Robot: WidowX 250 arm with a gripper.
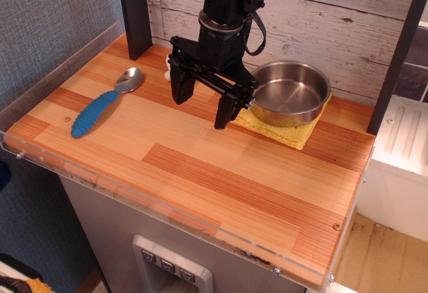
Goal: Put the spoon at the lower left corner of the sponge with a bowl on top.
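Note:
The spoon [101,104] lies flat on the wooden table at the left, its shiny metal head toward the back and its ribbed blue handle pointing to the front left. The steel bowl [289,92] sits on the yellow sponge [289,130] at the back right. My gripper [202,107] hangs between the spoon and the bowl, a little above the table, open and empty, with its right finger [225,112] close to the sponge's left corner.
A small white object [167,75] peeks out behind my left finger. A dark post [136,12] stands at the back left and a plank wall runs behind. A clear rim edges the table [200,172]. A white appliance [404,166] sits to the right.

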